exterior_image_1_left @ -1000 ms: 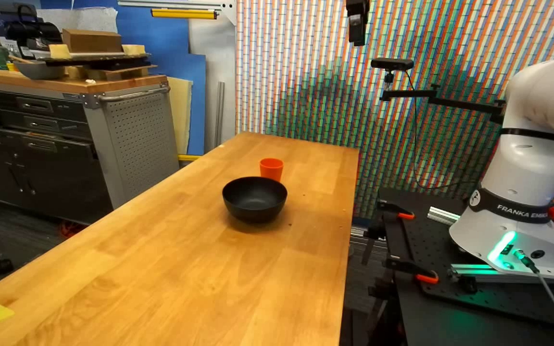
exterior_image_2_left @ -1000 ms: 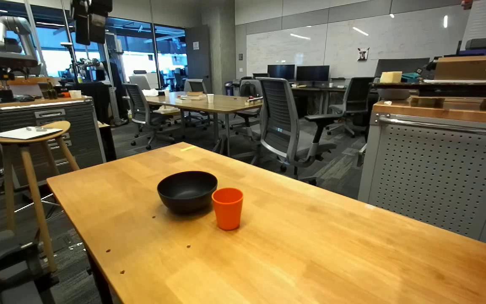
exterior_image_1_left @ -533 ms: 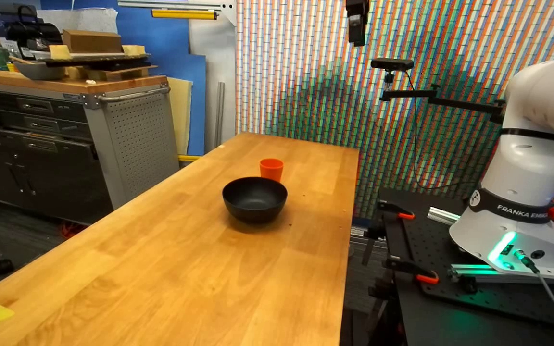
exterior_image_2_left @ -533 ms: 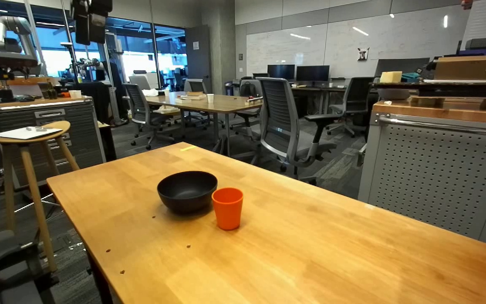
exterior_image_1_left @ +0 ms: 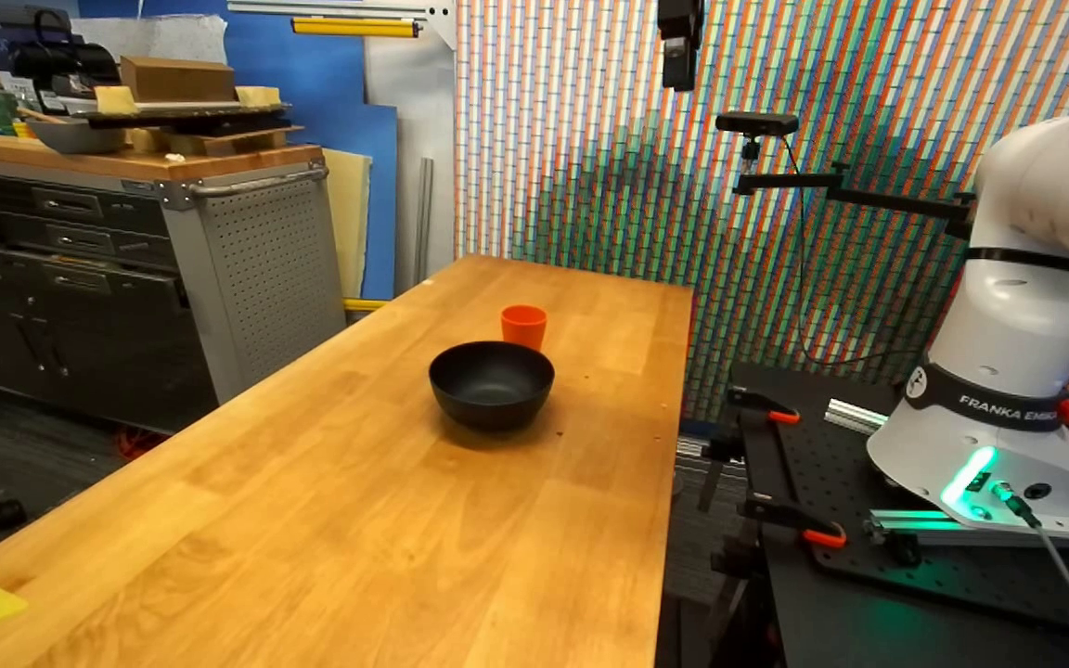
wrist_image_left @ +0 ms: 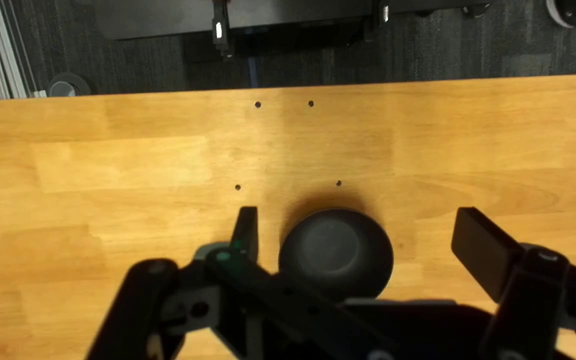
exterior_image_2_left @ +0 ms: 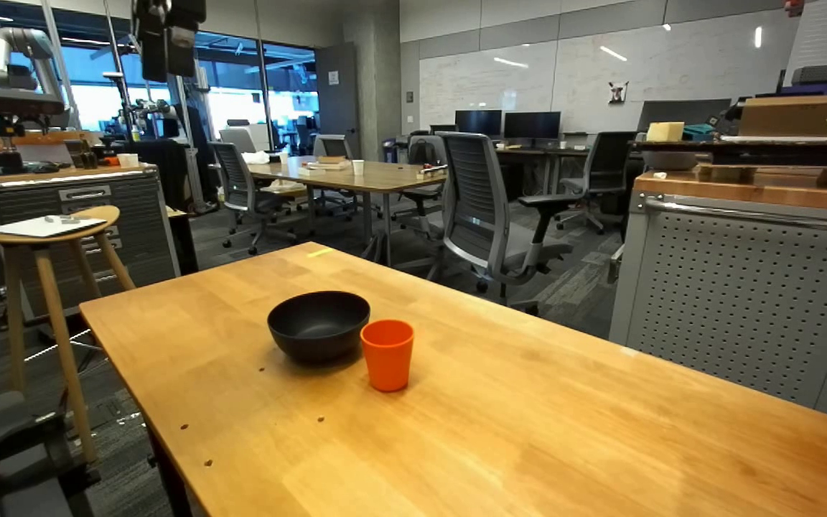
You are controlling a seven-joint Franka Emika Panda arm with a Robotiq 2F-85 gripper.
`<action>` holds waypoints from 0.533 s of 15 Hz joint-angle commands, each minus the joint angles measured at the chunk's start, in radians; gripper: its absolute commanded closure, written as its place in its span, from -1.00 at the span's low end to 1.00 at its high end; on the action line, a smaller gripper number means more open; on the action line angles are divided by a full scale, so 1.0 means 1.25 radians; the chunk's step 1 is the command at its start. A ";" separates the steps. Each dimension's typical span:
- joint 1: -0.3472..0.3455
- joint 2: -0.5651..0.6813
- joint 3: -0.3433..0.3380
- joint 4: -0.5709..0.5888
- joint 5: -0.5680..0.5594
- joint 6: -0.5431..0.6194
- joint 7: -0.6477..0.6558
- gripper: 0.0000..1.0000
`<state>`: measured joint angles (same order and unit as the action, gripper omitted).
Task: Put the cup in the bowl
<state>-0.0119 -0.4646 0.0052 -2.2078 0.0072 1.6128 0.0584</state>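
Closest to the wrist lens, the pincer (wrist_image_left: 357, 227) has its two fingers (wrist_image_left: 485, 252) spread wide, with nothing held between them. Well below, the bowl (wrist_image_left: 332, 247) rests on the counter (wrist_image_left: 158, 165), showing between those fingers. The cup (exterior_image_2_left: 387, 357) stands upright on the counter in an exterior view, just beside the bowl and outside it; I cannot tell whether they touch. The wrist view does not show it, probably because a finger is in the way.

The step in hand looks to be the reach for the cup. I would carry the pincer across first, until the cup sits midway between the fingers, then bring it straight down. As the fingers now face, one may have to slot between cup and bowl, where room is tight; a turn of the wrist beforehand should spare the bowl a knock. Grip gently, since the cup's wall may give, and lift past the bowl's rim before moving over.

Against half a second ago, the pincer has shifted slightly toward the cup in both exterior views. Cup and bowl are unmoved, like the chair (exterior_image_2_left: 474, 194) beyond the counter.
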 commanded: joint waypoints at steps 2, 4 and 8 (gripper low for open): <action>-0.028 0.092 -0.018 0.063 -0.079 0.153 -0.015 -1.00; -0.037 0.147 -0.033 0.096 -0.088 0.215 -0.013 -1.00; -0.053 0.275 -0.062 0.174 -0.071 0.306 -0.007 -1.00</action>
<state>-0.0627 -0.2534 -0.0514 -2.1030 -0.0891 1.9424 0.0566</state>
